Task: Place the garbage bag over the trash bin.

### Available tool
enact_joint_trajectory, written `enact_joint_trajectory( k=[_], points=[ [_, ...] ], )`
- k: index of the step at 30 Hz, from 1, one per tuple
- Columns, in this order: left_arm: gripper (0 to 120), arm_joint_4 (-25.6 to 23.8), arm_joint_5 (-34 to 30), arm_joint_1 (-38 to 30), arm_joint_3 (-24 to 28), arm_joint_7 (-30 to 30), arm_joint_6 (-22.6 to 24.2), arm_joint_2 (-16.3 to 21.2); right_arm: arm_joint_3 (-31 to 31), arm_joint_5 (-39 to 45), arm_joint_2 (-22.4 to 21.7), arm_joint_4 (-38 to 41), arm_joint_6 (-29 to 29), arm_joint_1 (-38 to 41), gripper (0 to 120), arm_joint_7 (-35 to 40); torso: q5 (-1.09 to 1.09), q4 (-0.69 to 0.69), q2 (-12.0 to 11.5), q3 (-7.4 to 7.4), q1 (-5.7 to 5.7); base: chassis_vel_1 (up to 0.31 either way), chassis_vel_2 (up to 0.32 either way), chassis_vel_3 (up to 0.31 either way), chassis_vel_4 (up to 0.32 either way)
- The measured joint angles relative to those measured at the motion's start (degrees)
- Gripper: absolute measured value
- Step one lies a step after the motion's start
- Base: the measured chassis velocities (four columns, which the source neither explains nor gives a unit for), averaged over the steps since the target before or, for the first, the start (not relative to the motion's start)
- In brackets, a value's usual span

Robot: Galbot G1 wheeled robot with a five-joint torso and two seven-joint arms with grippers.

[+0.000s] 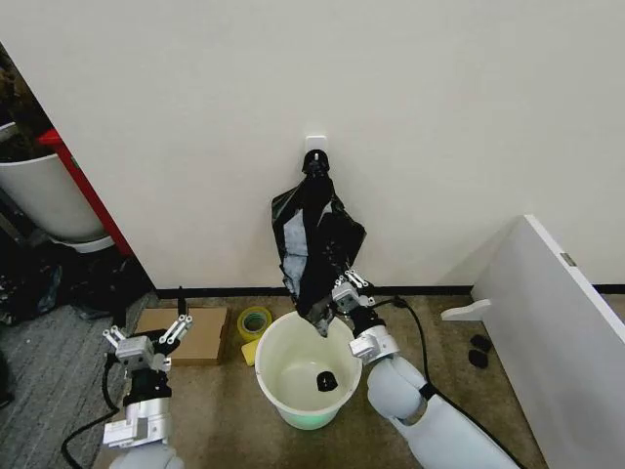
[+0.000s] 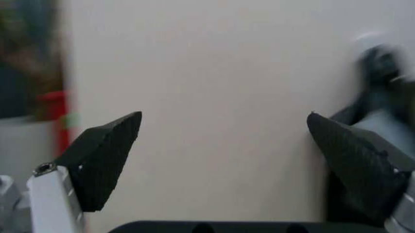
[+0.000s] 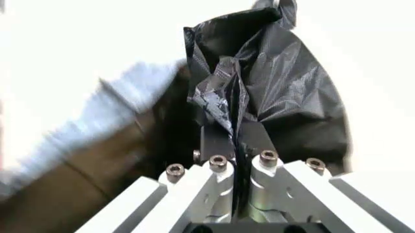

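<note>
No brand, label or legible writing appears on any item. At far left a large white pot (image 1: pixel 44 200) stands against the wall, with a red strip running diagonally beside it. The left gripper (image 1: pixel 148 340) is held high over the floor at lower left, well apart from the work; its fingers (image 2: pixel 104 160) are spread wide with nothing between them, facing the bare wall. Just beyond it on the floor lie a flat cardboard piece (image 1: pixel 195 332) and, to its right, a roll of yellow tape (image 1: pixel 256 321), both near the black skirting strip. The trash bin (image 1: pixel 283 386) stands on the floor at centre, upright, mouth uncovered, with a small dark object lying inside on its base; the tape roll sits close against its left side. Above the bin, a bunch of black bags (image 1: pixel 317 234) hangs from a white hook (image 1: pixel 314 147) on the wall, its lower end reaching down to the bin's far rim. The right gripper (image 1: pixel 335 305) is at that lower end, over the bin's rim; its fingers (image 3: pixel 224 141) are closed on a pleated fold of the garbage bag (image 3: pixel 220 97), which is not spread over the bin. To the right, open floor leads to a white panel (image 1: pixel 557 332) angled inward, with two small dark items on the floor near it.
</note>
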Motion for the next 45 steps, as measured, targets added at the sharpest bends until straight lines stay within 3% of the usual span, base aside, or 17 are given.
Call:
enact_joint_trajectory(
  k=[3, 4, 6, 9, 10, 13, 20, 27, 31, 32, 38, 40, 45],
  points=[
    [100, 0.5, -5.9, -3.7, 1.2, 4.5, 0.3, 6.9, 0.0, 6.8, 0.0, 1.3, 1.5, 0.0, 0, -1.7, -0.01, 0.00, 0.0, 0.00, 0.00, 0.000, 0.000, 0.000, 0.000],
    [100, 1.4, -10.2, -6.7, 2.8, 7.3, 0.8, 12.0, -0.1, 10.2, 0.0, 1.8, 2.2, 0.3, 0, -2.3, 0.01, -0.01, 0.0, 0.00, 0.00, 0.000, 0.000, 0.000, 0.000],
    [100, 3.2, -14.9, -11.0, 6.2, 9.6, 2.3, 16.5, 0.0, 12.1, 0.3, 1.9, 3.0, 0.6, 0, -3.0, -0.01, 0.00, 0.0, 0.01, 0.00, 0.000, 0.000, 0.000, 0.000],
    [100, 4.8, -17.8, -14.4, 9.0, 10.7, 4.2, 18.6, 0.2, 12.4, 0.5, 1.8, 3.5, 0.7, 0, -3.6, 0.00, 0.01, 0.0, 0.01, 0.00, 0.000, 0.000, 0.000, 0.000],
    [100, 6.1, -19.9, -17.6, 11.6, 11.6, 7.1, 19.7, 0.2, 12.4, 0.8, 1.6, 3.8, 0.8, 0, -4.0, -0.01, -0.01, 0.0, 0.01, 0.00, 0.000, 0.000, 0.000, 0.000],
    [100, 7.8, -22.6, -22.8, 16.5, 12.0, 13.7, 20.7, 0.4, 12.2, 1.1, 1.6, 4.2, 0.7, 0, -4.5, -0.01, 0.00, 0.0, 0.01, 0.00, 0.000, 0.000, 0.000, 0.000],
    [100, 9.2, -23.8, -28.8, 23.3, 12.0, 23.0, 21.1, 1.1, 11.4, 1.4, 1.4, 4.4, 0.2, 0, -5.0, 0.02, 0.01, 0.0, 0.00, 0.00, 0.000, 0.000, 0.000, 0.000],
    [100, 9.5, -22.8, -31.8, 26.5, 10.9, 28.1, 20.0, 1.4, 10.8, 1.4, 1.7, 4.6, -0.4, 0, -5.5, 0.01, 0.00, 0.0, 0.00, 0.00, 0.000, 0.000, 0.000, 0.000],
    [85, 8.6, -22.4, -31.8, 26.8, 8.2, 31.3, 19.5, 1.4, 10.4, 1.5, 1.7, 4.6, -0.6, 0, -5.6, 0.02, 0.00, 0.0, 0.00, 0.00, 0.000, 0.000, 0.000, 0.000],
    [85, 8.6, -22.4, -31.8, 26.8, 8.2, 31.3, 19.5, 1.4, 10.4, 1.5, 1.7, 4.6, -0.6, 0, -5.6, 0.02, 0.00, 0.0, 0.00, 0.00, 0.000, 0.000, 0.000, 0.000],
    [58, 6.8, -22.4, -29.6, 25.4, 7.8, 31.8, 19.4, 1.5, 10.2, 1.6, 1.5, 4.7, -0.5, 0, -5.7, 0.01, 0.01, 0.0, 0.00, 0.00, 0.000, 0.000, 0.000, 0.000],
    [57, 6.7, -22.5, -29.5, 25.2, 7.8, 31.9, 19.4, 1.5, 10.2, 1.6, 1.6, 4.7, -0.5, 0, -5.7, 0.02, 0.01, 0.0, 0.00, 0.00, 0.000, 0.000, 0.000, 0.000],
    [34, 5.8, -23.9, -28.0, 24.2, 7.6, 32.7, 19.0, 1.8, 10.1, 1.6, 2.3, 4.8, -1.3, 0, -5.7, 0.01, 0.01, 0.0, 0.00, 0.00, 0.000, 0.000, 0.000, 0.000]
  ],
)
